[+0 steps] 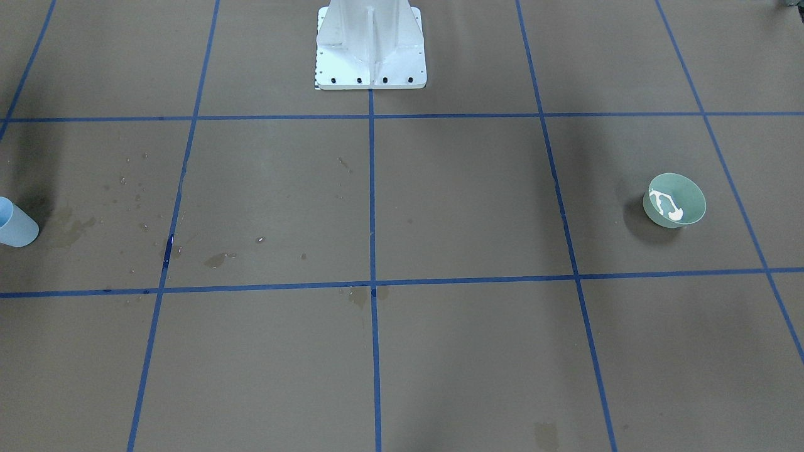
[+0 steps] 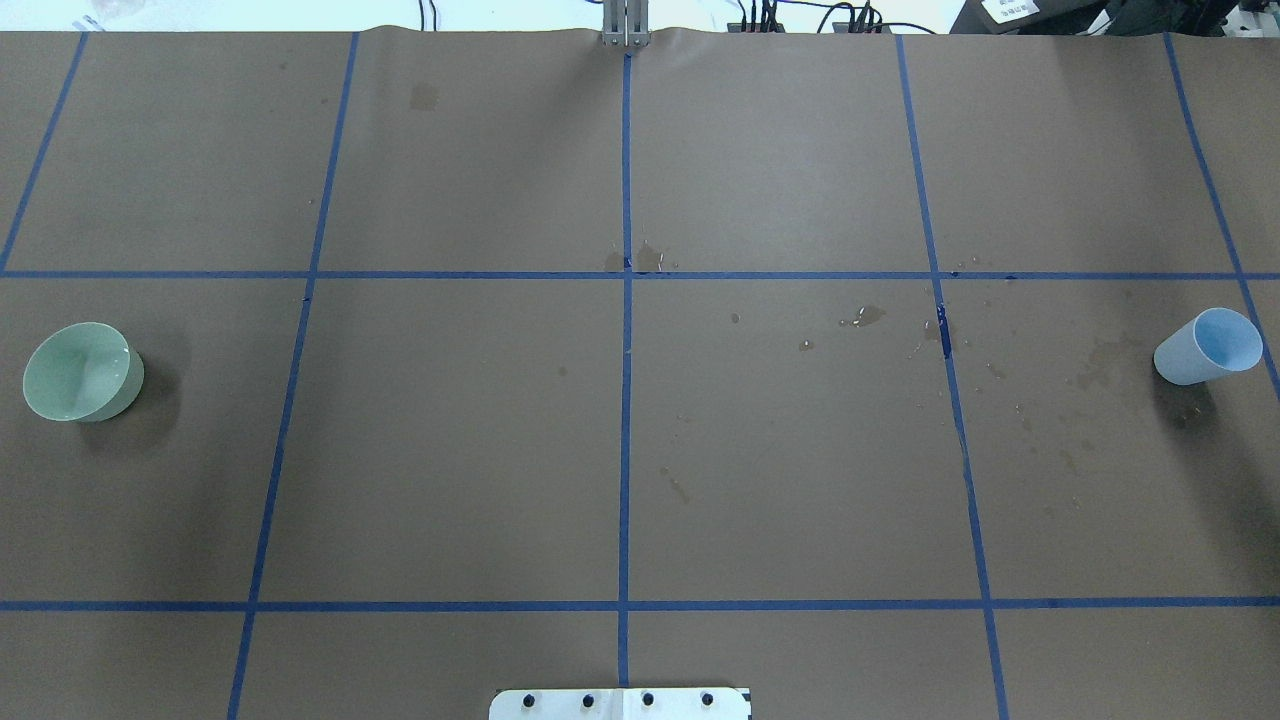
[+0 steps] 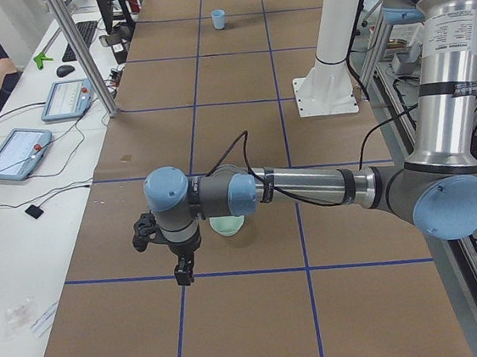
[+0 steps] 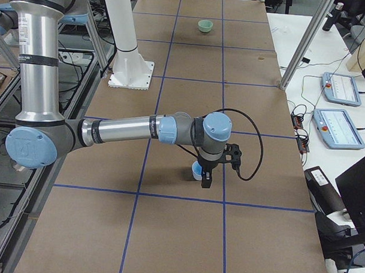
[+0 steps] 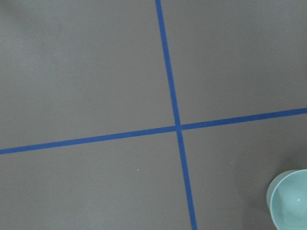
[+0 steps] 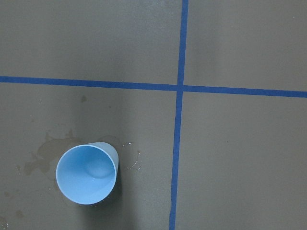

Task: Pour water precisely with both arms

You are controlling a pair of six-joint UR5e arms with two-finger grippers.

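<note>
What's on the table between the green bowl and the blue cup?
Nothing stands between the green bowl and the blue cup. The overhead view shows only brown paper, blue tape lines, and small drops and stains nearer the cup.

Diffuse overhead light, even across all views; you get sharp focus throughout. The brown table (image 2: 450, 450) reads matt, crossed by broad soft shadows. The green bowl (image 1: 677, 199) shows a white glare patch inside; it and the blue cup (image 2: 1207, 346) cast soft-edged shadows. Wrist views appear dimmer, greyer.
</note>
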